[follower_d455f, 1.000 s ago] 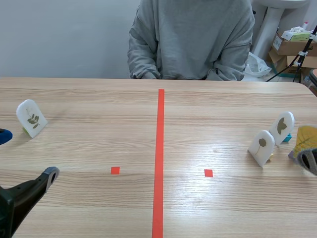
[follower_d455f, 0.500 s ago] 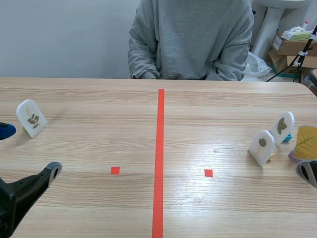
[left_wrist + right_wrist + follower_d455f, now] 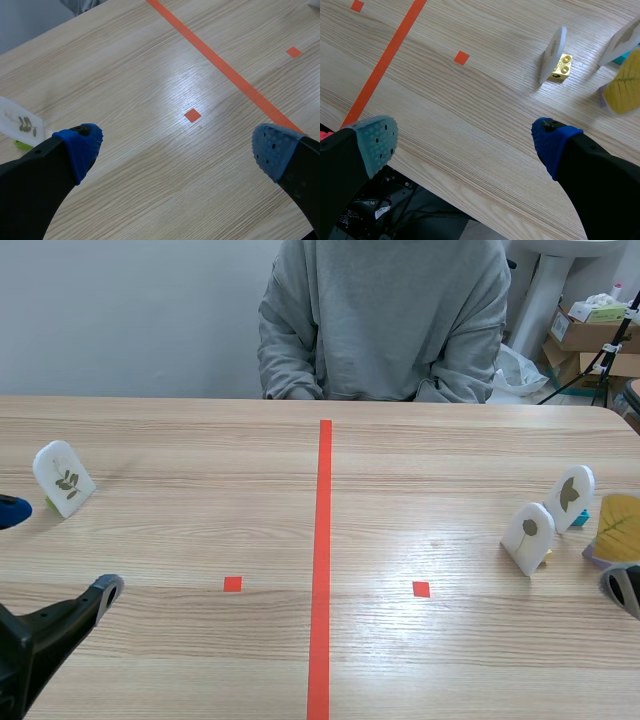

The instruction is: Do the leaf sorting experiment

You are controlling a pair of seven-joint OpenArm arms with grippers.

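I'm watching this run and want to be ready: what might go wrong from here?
The front white card, rear white card and yellow leaf stand close together; the open right hand, going for one, might tip a neighbour. Thin and upright, any could topple from a sideways nudge.

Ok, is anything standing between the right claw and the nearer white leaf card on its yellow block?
Nothing visible. The right claw is open, and only bare table lies ahead of it up to the leaf card. The yellow leaf and the second card stand off to the side, out of that line.
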